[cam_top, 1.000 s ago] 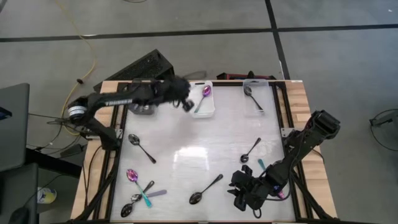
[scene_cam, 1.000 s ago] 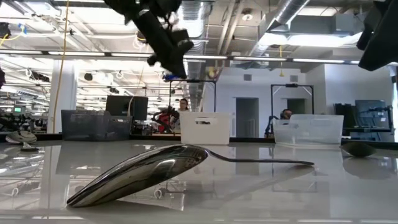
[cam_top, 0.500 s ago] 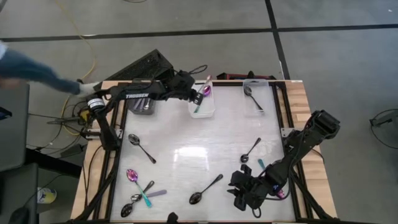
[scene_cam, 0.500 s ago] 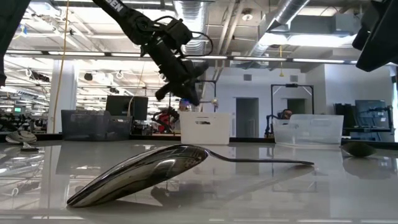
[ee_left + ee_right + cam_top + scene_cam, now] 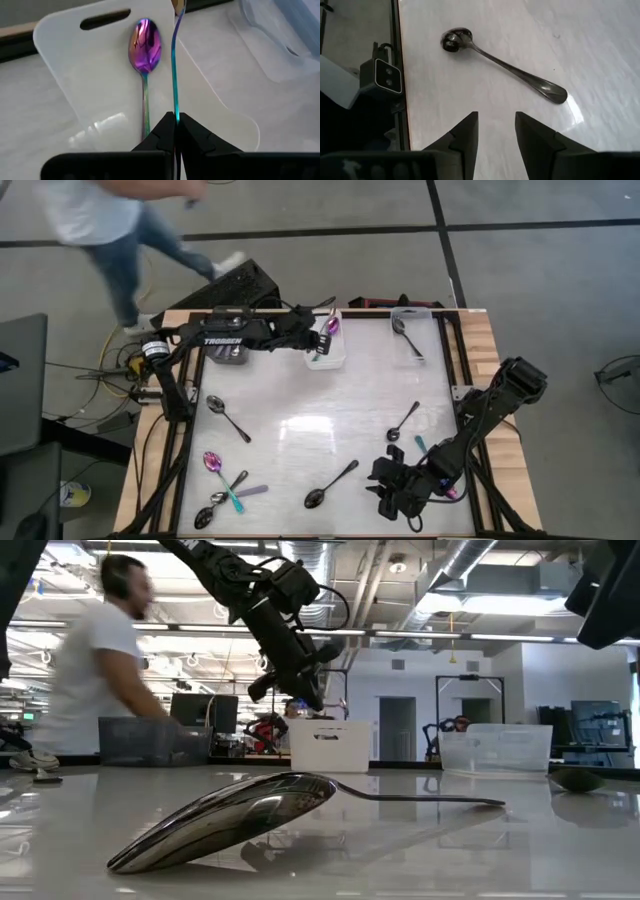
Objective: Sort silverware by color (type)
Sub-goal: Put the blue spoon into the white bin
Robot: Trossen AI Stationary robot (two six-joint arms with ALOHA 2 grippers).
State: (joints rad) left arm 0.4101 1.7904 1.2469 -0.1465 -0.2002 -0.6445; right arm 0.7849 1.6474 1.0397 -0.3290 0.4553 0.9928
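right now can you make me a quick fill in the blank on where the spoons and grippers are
1. The left gripper is shut on an iridescent spoon's thin ____ handle.
2. One iridescent purple-pink spoon already lies in the ____ plastic bin.
3. The right gripper hovers ____ and holds nothing.
4. Ahead of it lies a glossy ____ spoon on the table.

Missing words: teal; white; open; black

Three small bins line the far edge of the white tabletop: grey bin, white bin, clear bin, while a person walks beyond it.
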